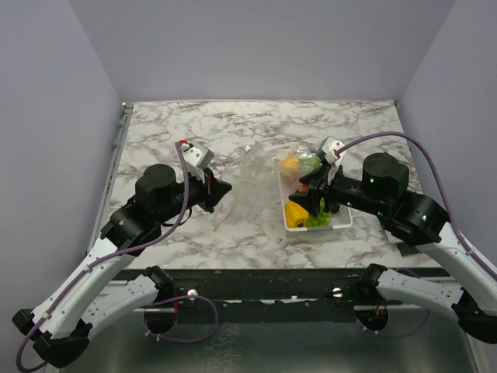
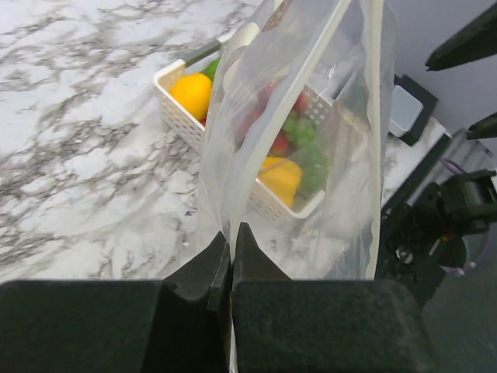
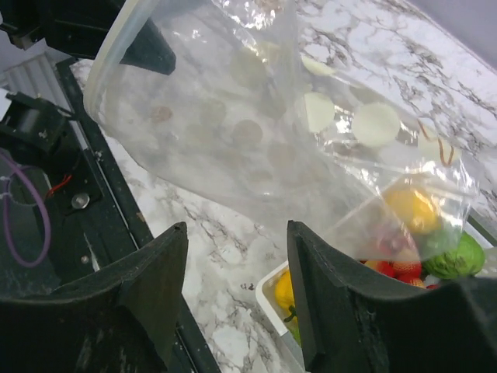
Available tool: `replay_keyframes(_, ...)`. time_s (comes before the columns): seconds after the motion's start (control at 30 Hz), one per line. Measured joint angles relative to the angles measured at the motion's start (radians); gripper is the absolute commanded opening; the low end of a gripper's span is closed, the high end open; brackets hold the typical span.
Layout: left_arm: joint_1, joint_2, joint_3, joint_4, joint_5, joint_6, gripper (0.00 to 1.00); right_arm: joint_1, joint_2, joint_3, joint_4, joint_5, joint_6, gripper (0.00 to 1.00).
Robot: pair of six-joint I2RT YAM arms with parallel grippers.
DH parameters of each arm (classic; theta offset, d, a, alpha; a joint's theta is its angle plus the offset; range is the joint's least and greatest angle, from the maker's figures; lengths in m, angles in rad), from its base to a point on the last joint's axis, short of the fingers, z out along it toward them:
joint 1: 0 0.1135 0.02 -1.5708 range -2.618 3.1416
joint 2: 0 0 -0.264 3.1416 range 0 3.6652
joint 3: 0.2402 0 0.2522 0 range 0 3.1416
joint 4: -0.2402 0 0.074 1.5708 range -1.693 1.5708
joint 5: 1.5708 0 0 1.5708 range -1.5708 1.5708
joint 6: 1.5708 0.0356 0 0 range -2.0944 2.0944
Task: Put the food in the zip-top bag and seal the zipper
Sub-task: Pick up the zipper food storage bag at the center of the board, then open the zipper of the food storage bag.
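You worked in a lab test cell: plain lavender walls (image 1: 264, 47) boxed a marble-patterned table (image 1: 194, 124) with a black mounting rail (image 1: 264, 281).

The surface (image 1: 194, 132) has a white and grey marble pattern. The bag (image 3: 233, 148) is clear with white dots. The basket (image 2: 175, 109) is white.

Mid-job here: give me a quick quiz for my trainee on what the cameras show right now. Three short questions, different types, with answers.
1. True or false: the left gripper is shut on the zip-top bag.
2. Where is the food? A) inside the zip-top bag B) in the white basket C) held by the left gripper
3. Fill in: the right gripper has its jaws ____.
Key: 1 true; 2 B; 3 open.
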Motion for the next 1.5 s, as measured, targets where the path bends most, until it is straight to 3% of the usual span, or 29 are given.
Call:
replay_keyframes(0.4,0.000,0.155,0.142,-0.140,-0.377,0.029,0.00,0.000,0.123,0.035,0.102,0.125,0.157,0.69)
replay_keyframes(0.6,0.000,0.200,0.164,-0.158,-0.498,0.003,0.00,0.000,0.201,0.047,0.161,0.157,0.268,0.70)
replay_keyframes(1.1,-0.002,0.287,0.171,-0.199,-0.723,-0.169,0.00,0.054,0.420,0.127,0.296,0.234,0.423,0.72)
replay_keyframes(1.5,-0.003,0.311,0.184,-0.198,-0.797,-0.222,0.00,0.105,0.596,0.248,0.336,0.289,0.451,0.72)
